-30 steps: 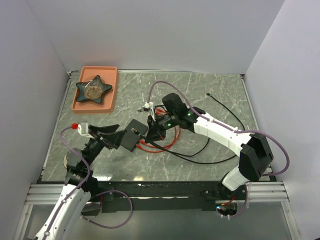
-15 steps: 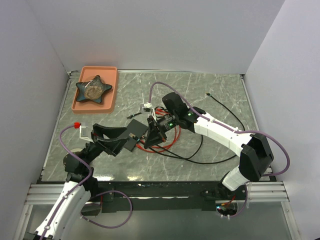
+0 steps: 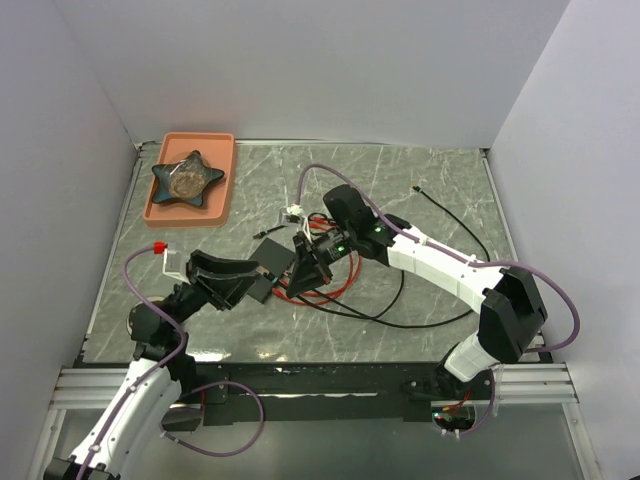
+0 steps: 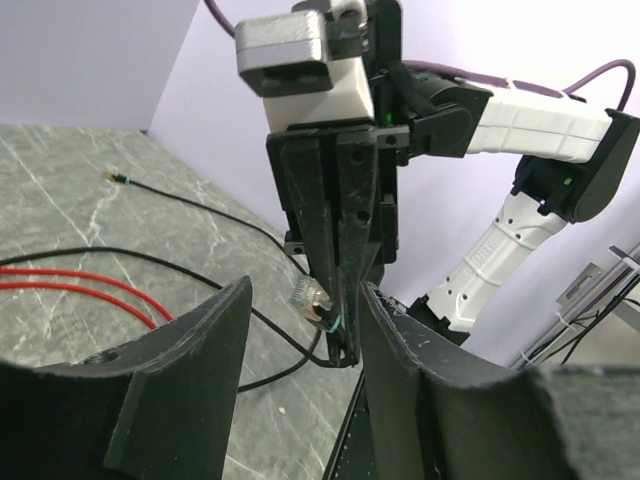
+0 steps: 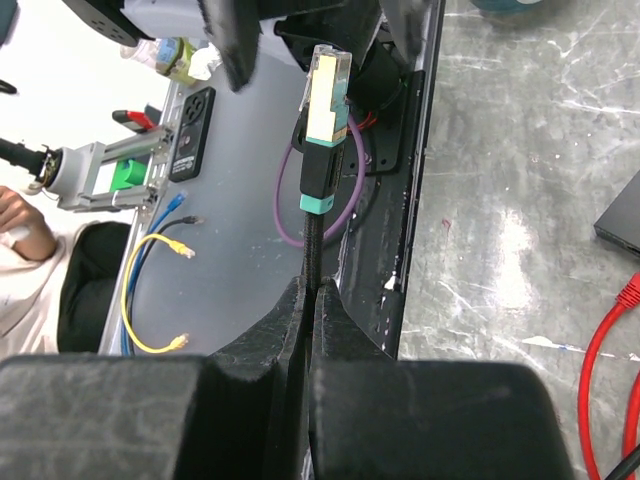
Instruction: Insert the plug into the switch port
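Grey marbled stone covers the table (image 3: 430, 170) in the overhead view. The switch (image 3: 274, 250) sits near its middle, between my two end effectors. My left end effector (image 3: 255, 282) is just beside its near-left edge and my right end effector (image 3: 303, 268) just beside its right edge. From above I cannot tell whether either one touches it. A red cable (image 3: 300, 296) loops on the table beneath my right arm. An orange tray (image 3: 160, 213) at the far left corner holds a dark star-shaped dish (image 3: 186, 177).

From my left wrist, my fingers (image 4: 190, 385) stand apart, released, with the clear plug's head between their tips. Beyond the gap my right end effector points downward, with the clear plug (image 4: 308, 296) at its tip.

From my right wrist, that end effector is clenched on the plug's black lead (image 5: 310, 260), just below the teal boot (image 5: 318, 204). The plug stands free in the air, touching nothing.
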Controlling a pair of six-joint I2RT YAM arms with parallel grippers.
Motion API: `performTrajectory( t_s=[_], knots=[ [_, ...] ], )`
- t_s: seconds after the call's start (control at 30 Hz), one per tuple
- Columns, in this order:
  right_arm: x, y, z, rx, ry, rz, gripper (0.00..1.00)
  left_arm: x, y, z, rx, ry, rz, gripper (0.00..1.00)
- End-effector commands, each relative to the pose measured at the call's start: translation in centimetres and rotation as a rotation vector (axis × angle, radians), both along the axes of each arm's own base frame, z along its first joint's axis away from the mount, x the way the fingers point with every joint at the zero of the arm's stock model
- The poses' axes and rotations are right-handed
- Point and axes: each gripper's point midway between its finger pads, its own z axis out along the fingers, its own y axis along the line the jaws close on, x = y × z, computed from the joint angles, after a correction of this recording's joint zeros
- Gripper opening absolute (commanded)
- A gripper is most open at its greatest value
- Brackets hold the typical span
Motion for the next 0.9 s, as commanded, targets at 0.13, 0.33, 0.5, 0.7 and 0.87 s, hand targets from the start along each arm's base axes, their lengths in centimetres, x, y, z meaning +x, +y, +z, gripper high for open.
performTrajectory(
  t_s=[0.13, 0.33, 0.5, 0.7, 0.87],
  knots=[
    [-0.4, 1.6, 2.1, 0.044, -0.038, 0.02, 0.0, -0.8, -0.5, 1.5, -0.005, -0.053, -0.053, 0.45],
    [-0.3, 2.4, 0.8, -0.03, -0.052, -0.015, 0.0, -1.0, -0.3, 2.1, -0.035, -0.056, -0.041, 0.08],
    [2.0, 2.5, -0.1, -0.12, -0.143, -0.159, 0.28, -0.3, 0.3, 2.7, -0.061, -0.01, 0.008, 0.01],
    [6.2, 0.5, 1.9, -0.147, -0.307, -0.521, 0.94, 2.6, 1.5, 2.6, -0.086, 0.179, 0.147, 0.01],
    [7.7, -0.4, 3.4, -0.195, -0.488, -0.729, 0.99, 5.4, 2.0, 0.8, -0.069, 0.415, 0.234, 0.01]
  ],
)
